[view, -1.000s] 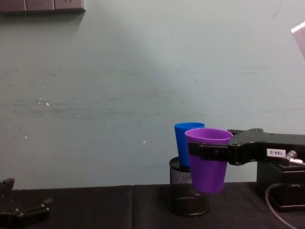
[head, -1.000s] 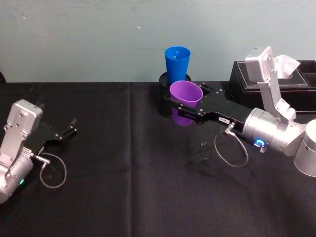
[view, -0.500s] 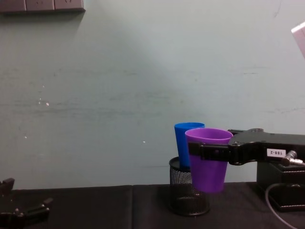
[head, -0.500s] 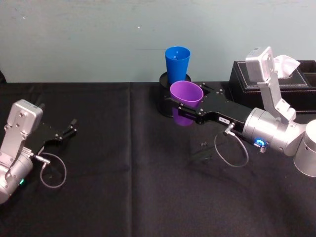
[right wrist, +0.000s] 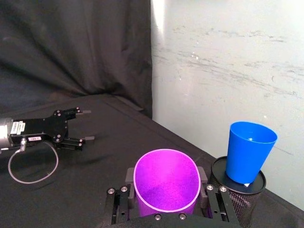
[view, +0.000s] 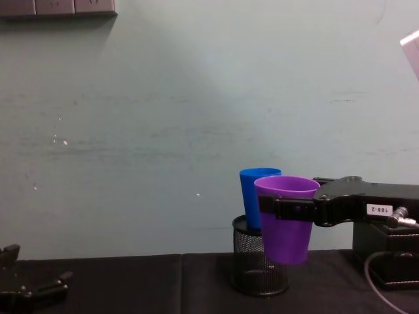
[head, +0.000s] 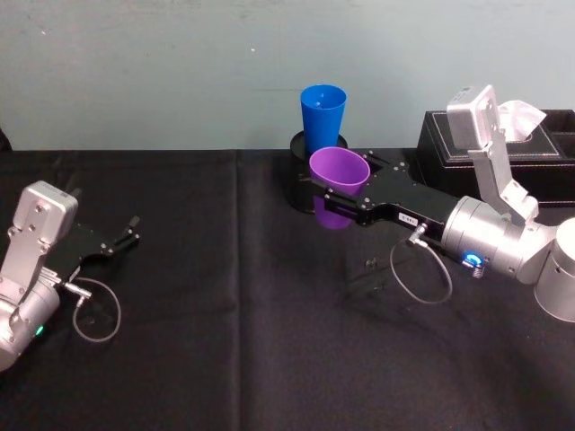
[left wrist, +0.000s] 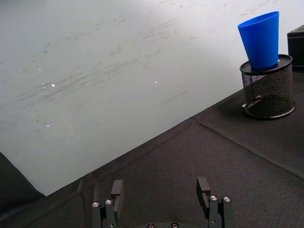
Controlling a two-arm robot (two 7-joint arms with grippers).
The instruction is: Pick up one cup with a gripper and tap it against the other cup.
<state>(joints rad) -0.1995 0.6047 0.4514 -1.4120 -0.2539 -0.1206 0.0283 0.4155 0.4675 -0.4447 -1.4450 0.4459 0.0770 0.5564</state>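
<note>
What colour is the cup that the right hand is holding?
Purple. The cup shows best in the right wrist view, clamped in the right hand.

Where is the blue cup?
Head view: the blue cup stands on the upturned mesh holder by the back wall, just right of centre, behind the purple cup the right gripper holds.

There are two cups: one purple cup (head: pixel 339 170) and one blue cup (head: pixel 322 113). There is one black mesh holder (view: pixel 252 268) and one black tissue box (head: pixel 555 153) with one white tissue (head: pixel 521 115). Two hands are counted, the left hand (head: pixel 128 231) and the right hand (head: pixel 340 193), over one worktop (head: pixel 269 341).
</note>
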